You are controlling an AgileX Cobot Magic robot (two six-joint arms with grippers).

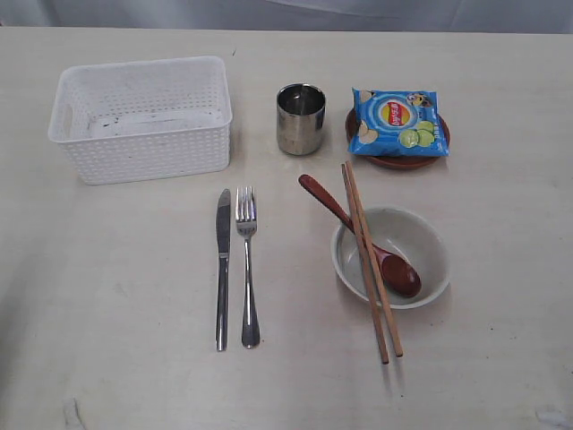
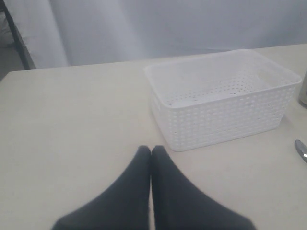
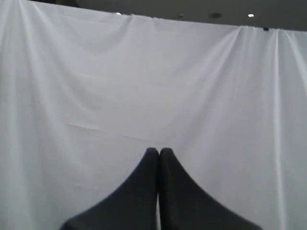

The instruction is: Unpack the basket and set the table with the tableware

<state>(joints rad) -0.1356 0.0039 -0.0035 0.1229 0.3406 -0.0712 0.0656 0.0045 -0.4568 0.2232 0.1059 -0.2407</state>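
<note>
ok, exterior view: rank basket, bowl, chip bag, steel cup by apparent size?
Largest to smallest:
1. basket
2. bowl
3. chip bag
4. steel cup
The bag and cup look about equally tall, but the bag is clearly wider.

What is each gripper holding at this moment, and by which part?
Nothing is held. The left gripper is shut and empty, near the basket; the right gripper is shut and empty, pointing at a white curtain.

Soft, even light falls on the pale surface [image 1: 134, 269], shadows are faint and short, the steel cup [image 1: 300, 118] shows small glare, and both wrist views look hazy, with the near black jaws blurred.
</note>
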